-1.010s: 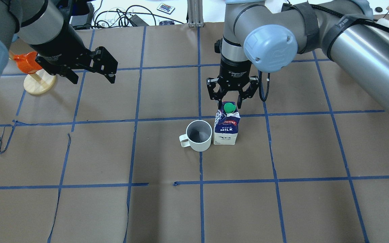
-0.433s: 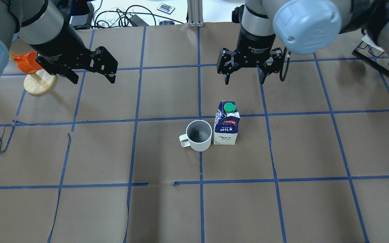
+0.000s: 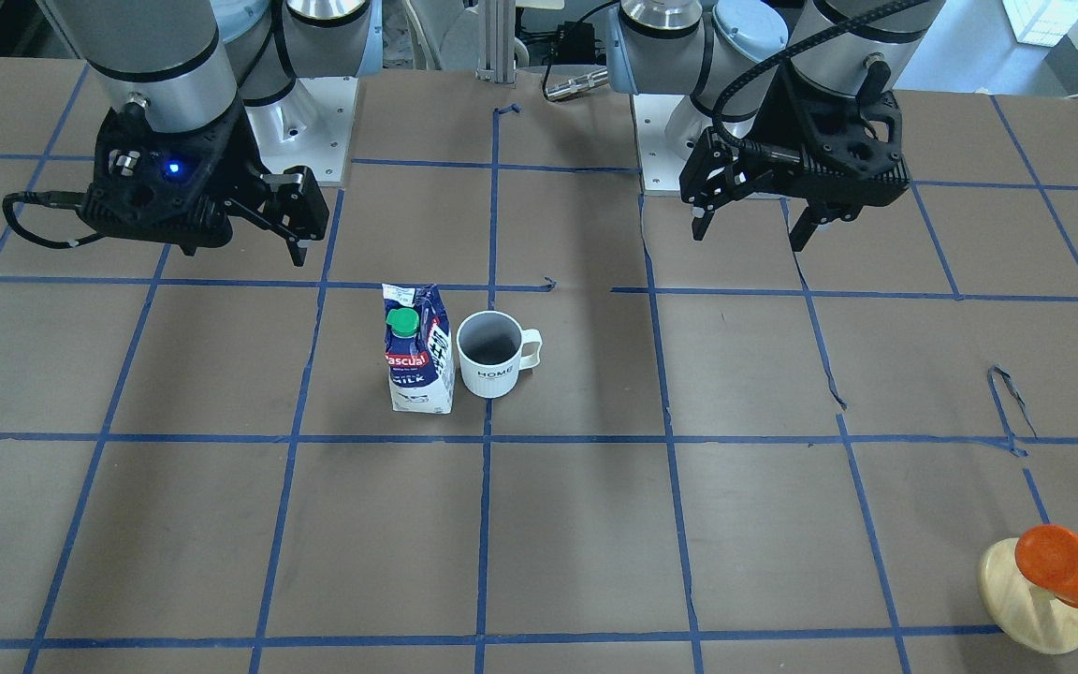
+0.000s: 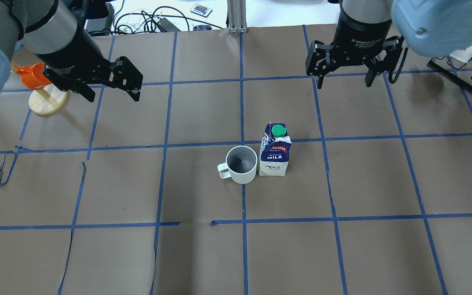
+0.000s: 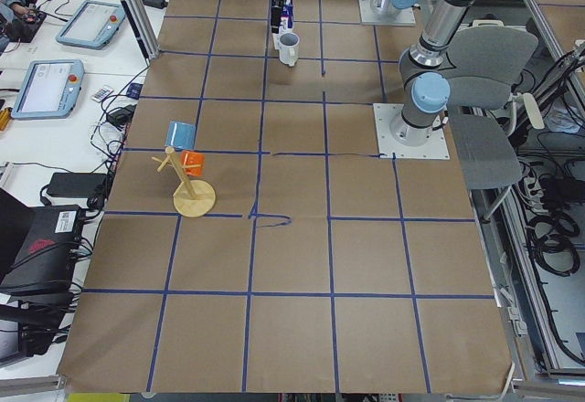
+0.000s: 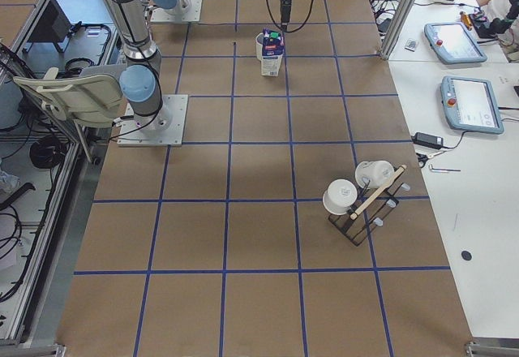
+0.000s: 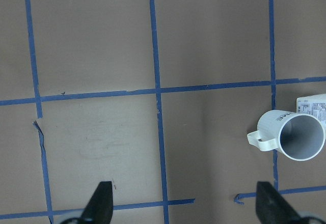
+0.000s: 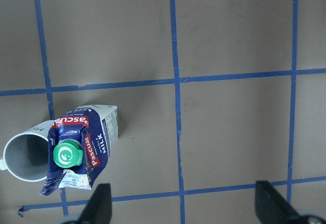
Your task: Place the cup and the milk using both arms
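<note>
Two hands hang in the air above the surface (image 4: 137, 188). Both are spread wide and hold nothing.

The left hand (image 4: 115, 96) is far off to the left of the cup (image 4: 241, 164). Its own camera shows only two dark finger tips (image 7: 104, 203) at the bottom edge. The rest of the hand is cut off. In that view the cup sits near the right edge, and only a white corner of the milk (image 4: 275, 151) peeks in behind it.

The right hand (image 4: 344, 84) hangs past the milk and off to the right. Its camera also shows just two finger tips at the bottom. There the milk covers a small part of the cup, and the left edge cuts off a bit more.

The cup and the milk stand upright, side by side, near the middle of the surface. The cup is on the robot's left of the milk, with its handle turned away from it. They are very close, but I cannot tell if they touch.

From the two end cameras the hands are tiny and hard to make out.

The left arm hides part of an orange thing (image 4: 29, 76) on a wooden stand. A rack with white cups (image 6: 361, 195) is cut off at the right edge of the overhead view.
</note>
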Controlling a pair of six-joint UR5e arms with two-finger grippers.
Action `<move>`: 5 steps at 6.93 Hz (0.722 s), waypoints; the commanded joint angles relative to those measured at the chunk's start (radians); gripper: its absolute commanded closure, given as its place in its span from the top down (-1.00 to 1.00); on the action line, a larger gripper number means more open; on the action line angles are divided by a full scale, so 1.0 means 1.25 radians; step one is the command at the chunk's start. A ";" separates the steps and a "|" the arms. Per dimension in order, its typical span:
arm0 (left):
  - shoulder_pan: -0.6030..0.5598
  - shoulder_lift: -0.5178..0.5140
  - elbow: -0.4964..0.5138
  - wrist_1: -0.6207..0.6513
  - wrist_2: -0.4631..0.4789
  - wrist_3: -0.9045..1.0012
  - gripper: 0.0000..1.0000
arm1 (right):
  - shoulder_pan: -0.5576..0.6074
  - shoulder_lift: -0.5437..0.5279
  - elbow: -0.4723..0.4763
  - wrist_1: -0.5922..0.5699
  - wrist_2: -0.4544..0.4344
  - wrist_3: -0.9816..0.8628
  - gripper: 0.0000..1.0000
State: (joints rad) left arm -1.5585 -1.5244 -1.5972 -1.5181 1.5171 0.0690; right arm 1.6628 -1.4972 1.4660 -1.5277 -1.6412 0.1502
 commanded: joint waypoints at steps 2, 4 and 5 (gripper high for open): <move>-0.001 0.002 0.003 -0.009 0.010 -0.010 1.00 | -0.012 -0.010 0.008 0.028 0.007 -0.033 1.00; -0.001 0.008 0.009 -0.057 0.011 -0.054 1.00 | -0.066 -0.017 0.007 0.050 0.039 -0.100 1.00; -0.001 0.008 0.010 -0.074 0.011 -0.087 1.00 | -0.070 -0.022 0.006 0.051 0.042 -0.097 1.00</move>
State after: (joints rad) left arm -1.5600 -1.5149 -1.5877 -1.5813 1.5303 0.0062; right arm 1.5931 -1.5174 1.4748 -1.4695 -1.6035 0.0379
